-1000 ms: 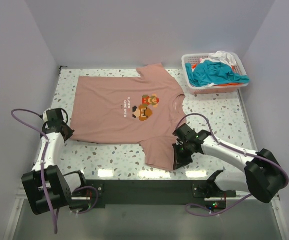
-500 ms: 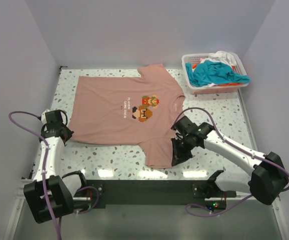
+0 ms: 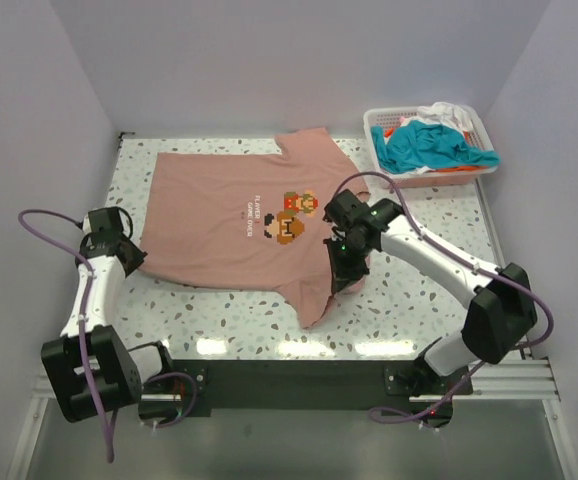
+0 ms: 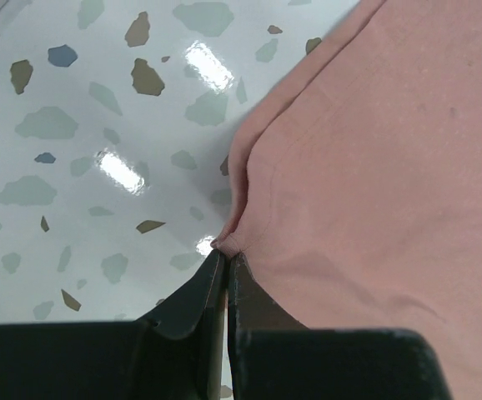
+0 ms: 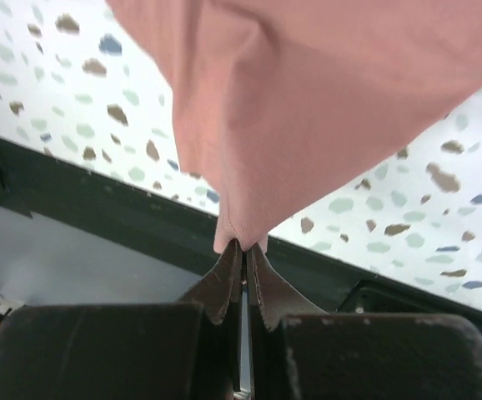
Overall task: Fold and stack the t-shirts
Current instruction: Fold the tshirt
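Basket [image 3: 376,150] in table's [image 3: 419,215] far-right corner

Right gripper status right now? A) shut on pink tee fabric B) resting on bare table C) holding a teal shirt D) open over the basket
A: in the right wrist view the right gripper is closed on a pinched fold of the pink t-shirt.

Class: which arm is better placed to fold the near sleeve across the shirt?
Right: right gripper, jaws shut, holds the t-shirt's sleeve lifted beside the print; left gripper pinches the hem corner.
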